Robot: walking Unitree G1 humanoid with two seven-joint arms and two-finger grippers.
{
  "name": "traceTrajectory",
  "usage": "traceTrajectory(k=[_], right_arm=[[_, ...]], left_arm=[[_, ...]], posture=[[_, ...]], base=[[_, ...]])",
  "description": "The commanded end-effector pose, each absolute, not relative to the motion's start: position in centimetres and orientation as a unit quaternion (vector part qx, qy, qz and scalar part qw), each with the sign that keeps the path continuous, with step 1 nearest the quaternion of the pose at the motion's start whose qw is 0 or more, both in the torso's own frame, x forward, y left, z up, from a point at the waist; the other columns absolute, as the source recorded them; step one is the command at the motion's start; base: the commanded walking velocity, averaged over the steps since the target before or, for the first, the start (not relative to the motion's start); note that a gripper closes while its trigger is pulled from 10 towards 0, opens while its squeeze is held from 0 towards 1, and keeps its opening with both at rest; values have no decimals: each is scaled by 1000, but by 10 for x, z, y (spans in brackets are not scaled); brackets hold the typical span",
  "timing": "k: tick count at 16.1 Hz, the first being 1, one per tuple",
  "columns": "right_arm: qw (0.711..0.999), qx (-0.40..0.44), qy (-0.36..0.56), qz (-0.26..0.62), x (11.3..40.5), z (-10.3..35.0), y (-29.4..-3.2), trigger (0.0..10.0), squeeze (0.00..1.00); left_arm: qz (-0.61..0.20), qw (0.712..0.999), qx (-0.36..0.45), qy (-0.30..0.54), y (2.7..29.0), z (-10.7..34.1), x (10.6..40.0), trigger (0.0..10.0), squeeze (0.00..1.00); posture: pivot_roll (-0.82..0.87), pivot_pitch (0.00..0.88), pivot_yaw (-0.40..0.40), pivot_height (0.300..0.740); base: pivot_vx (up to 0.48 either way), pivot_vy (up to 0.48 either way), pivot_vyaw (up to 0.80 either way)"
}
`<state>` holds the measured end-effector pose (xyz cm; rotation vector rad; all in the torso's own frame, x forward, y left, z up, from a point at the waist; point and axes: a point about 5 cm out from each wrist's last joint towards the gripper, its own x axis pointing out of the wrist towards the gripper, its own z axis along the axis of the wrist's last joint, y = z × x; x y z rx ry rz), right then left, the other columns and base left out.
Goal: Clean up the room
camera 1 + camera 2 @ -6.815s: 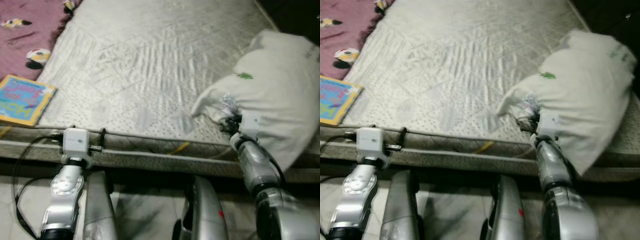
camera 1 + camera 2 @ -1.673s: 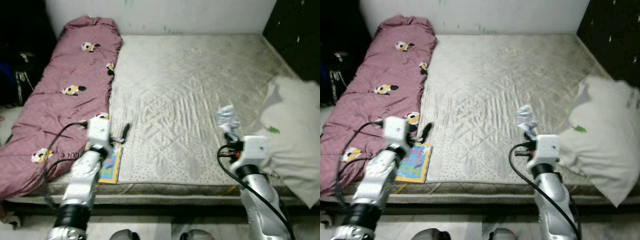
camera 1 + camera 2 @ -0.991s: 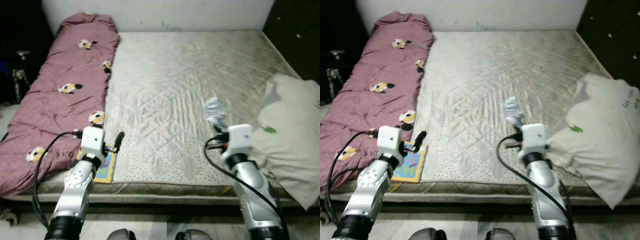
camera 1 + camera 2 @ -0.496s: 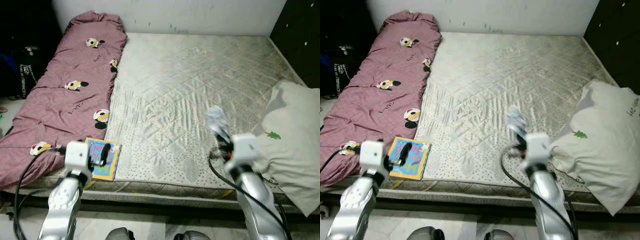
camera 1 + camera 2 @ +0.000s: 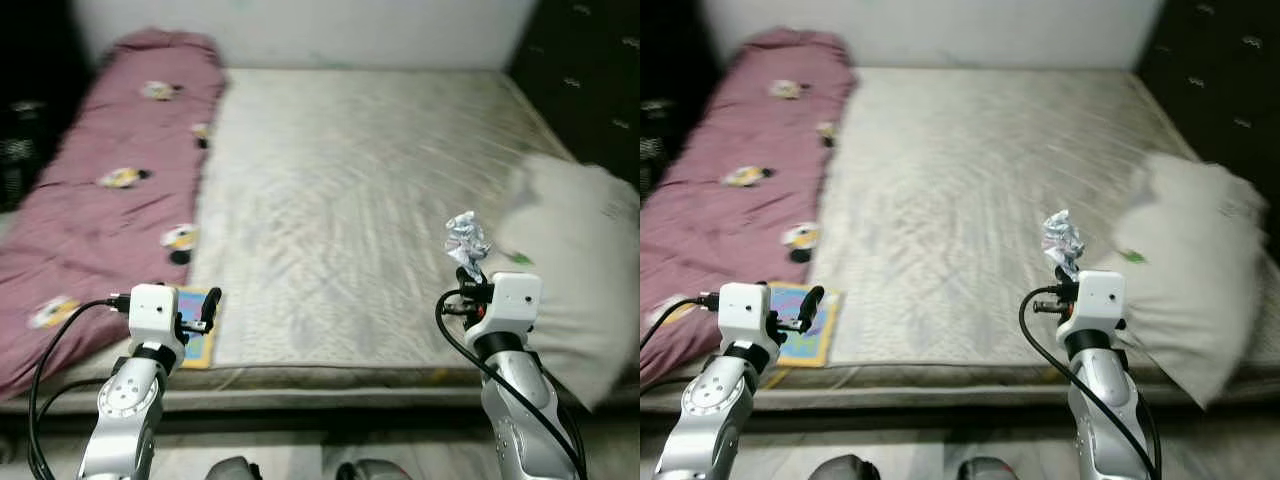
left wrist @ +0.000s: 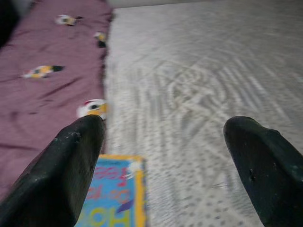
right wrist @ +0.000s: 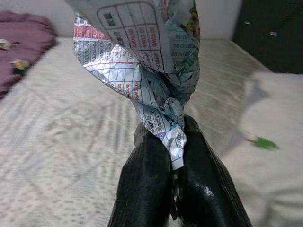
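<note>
My right gripper (image 5: 469, 278) is shut on a crumpled printed wrapper (image 5: 465, 241), which sticks up from its fingers (image 7: 156, 179) over the mattress's near right part. The wrapper (image 7: 142, 56) is white with red and blue print. My left gripper (image 5: 205, 316) hangs open over the near left edge of the bed. A colourful children's book (image 5: 197, 338) lies just beyond it, and the book (image 6: 111, 198) shows between the wide-apart fingers (image 6: 71, 170).
A bare quilted mattress (image 5: 340, 190) spans the middle. A rolled pink blanket (image 5: 90, 200) with cartoon prints lies along its left side. A white pillow (image 5: 580, 270) hangs over the right edge. A dark cabinet (image 5: 590, 70) stands at far right.
The camera has swung and the picture is blurred. The right gripper still holds the wrapper up. The left gripper has risen and is by the book.
</note>
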<state>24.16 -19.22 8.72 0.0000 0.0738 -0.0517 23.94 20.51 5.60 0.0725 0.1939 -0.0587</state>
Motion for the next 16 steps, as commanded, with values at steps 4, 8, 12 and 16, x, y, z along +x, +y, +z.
traceTrajectory(k=[4, 8, 12, 16], right_arm=[[999, 3, 46, -27, 242, 85, -191, 10000, 0], [999, 3, 44, -26, 245, 86, -191, 10000, 0], [998, 10, 44, -36, 247, 86, -193, 10000, 0], [998, 10, 46, -34, 249, 87, -193, 10000, 0]], left_arm=[[-25, 993, 24, 113, 208, 52, 236, 10000, 0], [-31, 993, 23, 112, 207, 54, 239, 10000, 0], [-26, 994, 24, 108, 210, 59, 242, 10000, 0], [-22, 994, 27, 102, 212, 62, 248, 10000, 0]], posture=[[-57, 27, -17, 740], [-56, 36, -17, 740], [-51, 40, -23, 740], [-53, 45, -28, 740]], base=[[0, 65, -400], [0, 374, 0], [0, 432, 0], [0, 480, 0]])
